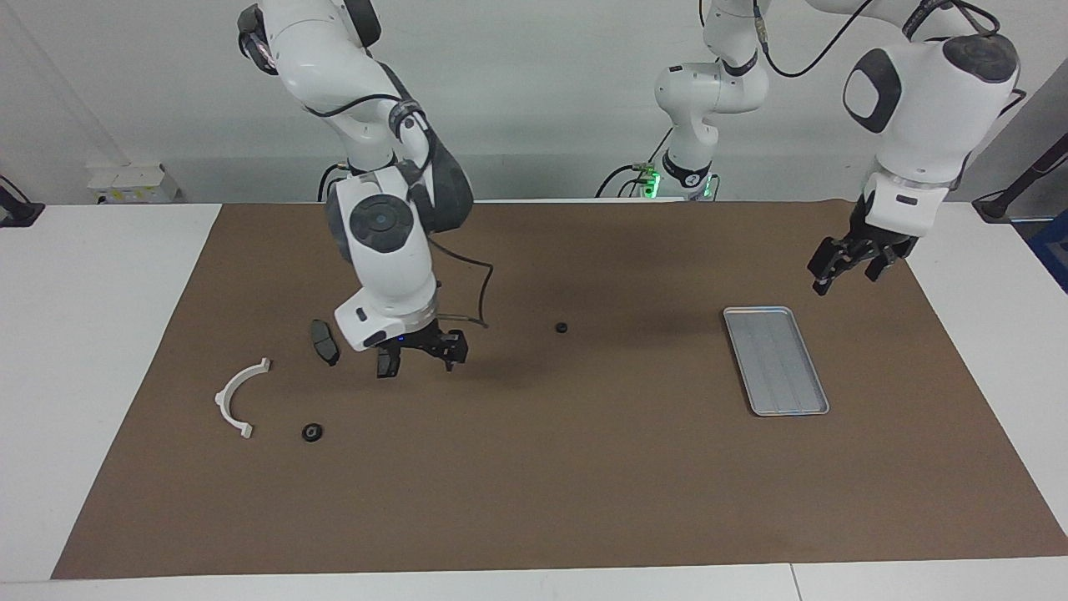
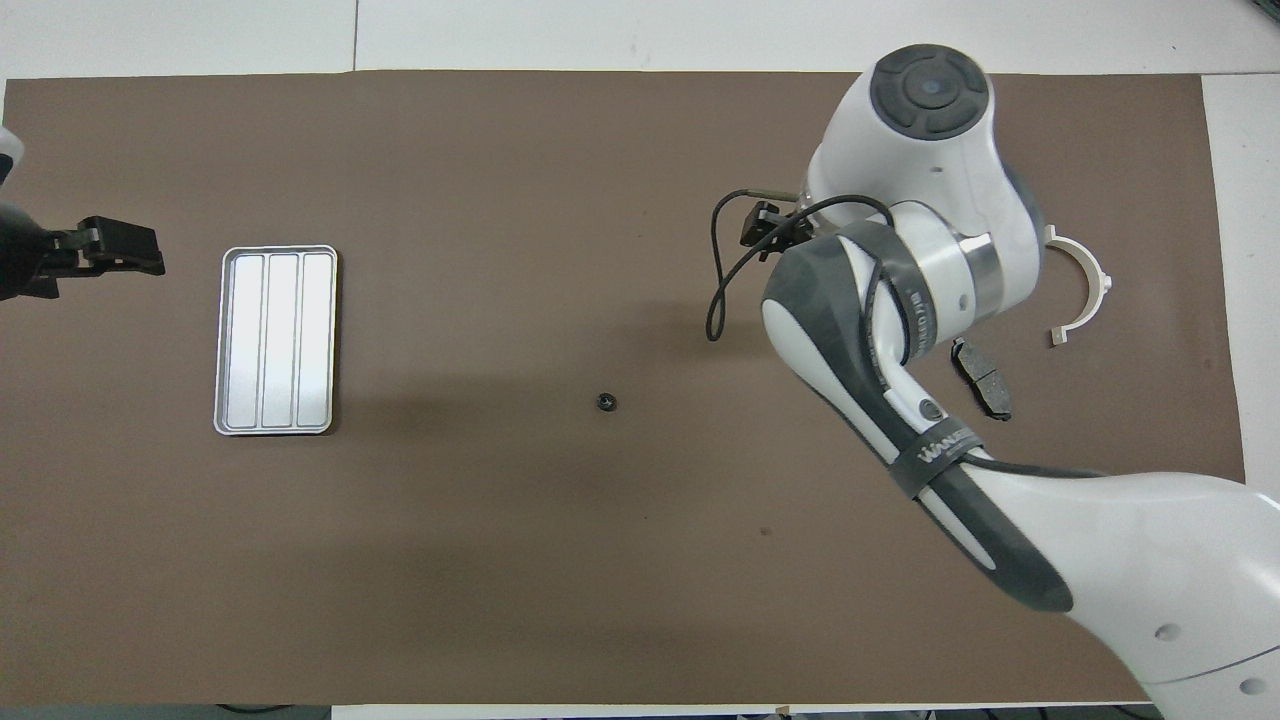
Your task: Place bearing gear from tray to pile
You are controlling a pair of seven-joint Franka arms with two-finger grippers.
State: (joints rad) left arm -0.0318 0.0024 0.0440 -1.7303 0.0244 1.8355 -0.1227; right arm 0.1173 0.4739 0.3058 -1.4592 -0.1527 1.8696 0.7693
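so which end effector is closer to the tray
Left. The left end effector hangs beside the tray, off its corner farther from the robots. The right end effector is over the mat toward the right arm's end of the table, by the brake pad.

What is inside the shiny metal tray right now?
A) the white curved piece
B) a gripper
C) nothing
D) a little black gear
C: the tray shows only its bare ridged floor in both views, and the little black gears lie out on the brown mat.
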